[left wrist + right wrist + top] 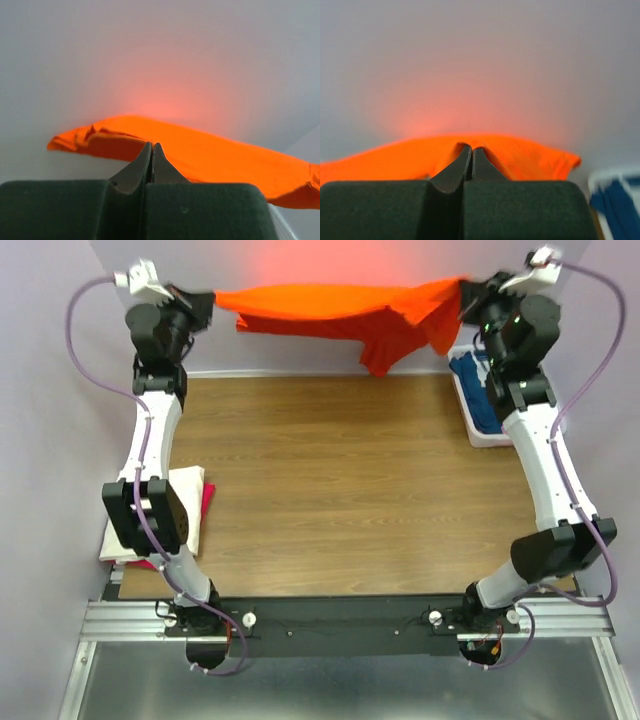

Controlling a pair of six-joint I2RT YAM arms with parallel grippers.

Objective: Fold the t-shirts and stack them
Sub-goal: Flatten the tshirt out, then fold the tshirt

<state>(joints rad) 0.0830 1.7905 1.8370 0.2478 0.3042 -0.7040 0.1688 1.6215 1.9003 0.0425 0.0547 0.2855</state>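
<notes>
The wooden table [340, 490] spreads below both grippers and back toward the arm bases. The orange t-shirt [330, 308] is stretched in the air between them, at the far edge of the table. Its upper edge runs from the left gripper [208, 302] across to the right gripper [465, 295]. A loose fold hangs down nearer the right one.

In each wrist view the jaws are pressed together with orange cloth pinched at their tips. From the left gripper [152, 150] the shirt [225, 155] trails off to its right. At the right gripper [471, 152] the shirt [395, 157] extends mostly to its left.

A white basket [478, 435] sits just below the right gripper, holding a navy blue t-shirt [478, 390]. Well back from the left gripper, beside that arm's elbow, a cream-white t-shirt [190, 485] lies folded. A magenta-pink t-shirt [209, 498] peeks from under it.
</notes>
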